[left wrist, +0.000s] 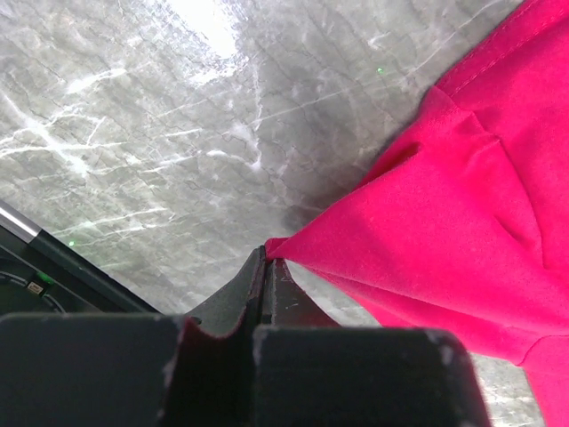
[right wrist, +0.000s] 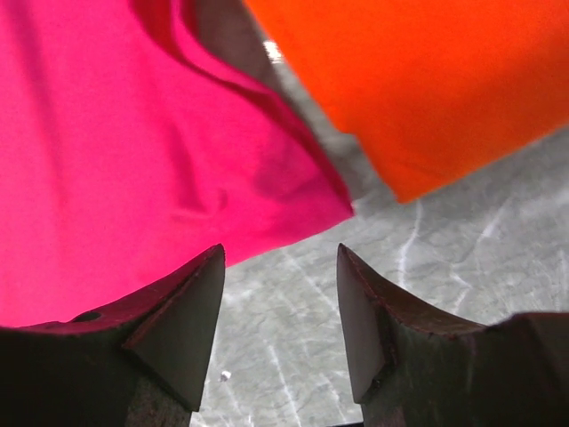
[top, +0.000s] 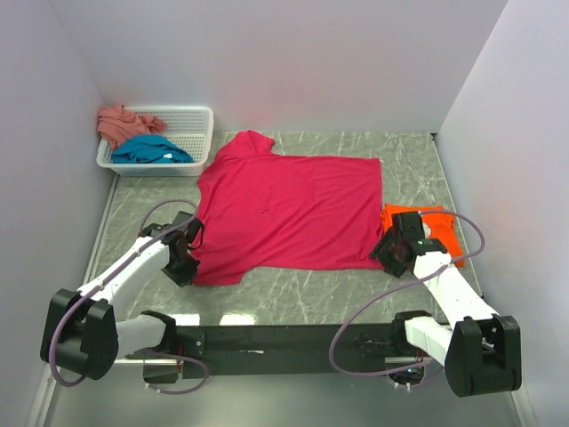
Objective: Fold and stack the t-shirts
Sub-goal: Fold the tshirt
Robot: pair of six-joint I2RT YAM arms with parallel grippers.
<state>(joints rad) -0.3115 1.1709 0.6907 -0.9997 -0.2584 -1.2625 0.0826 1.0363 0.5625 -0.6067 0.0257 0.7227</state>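
Lying crumpled in the white mesh basket (top: 200,111) at the far left corner: salmon-pink t-shirt (top: 120,123), teal t-shirt (top: 151,149). Pinching the magenta-red t-shirt (top: 289,209) by its near sleeve tip, left gripper (left wrist: 265,258) clamped tight. Lying flat and smooth mid-tabletop (top: 311,294), long axis left-right, neck pointing left. Gaping wide at the hem corner, right gripper (right wrist: 280,253), beside the folded bright orange t-shirt (top: 444,233) by the right edge.

A lab robot cell is indicated: a marble-patterned worktop (top: 302,294) is enclosed on 3 sides by plain white panels (top: 284,62), and 2 cabled arms (top: 124,276) (top: 453,289) are bolted to a black rail (top: 267,338) at its edge.
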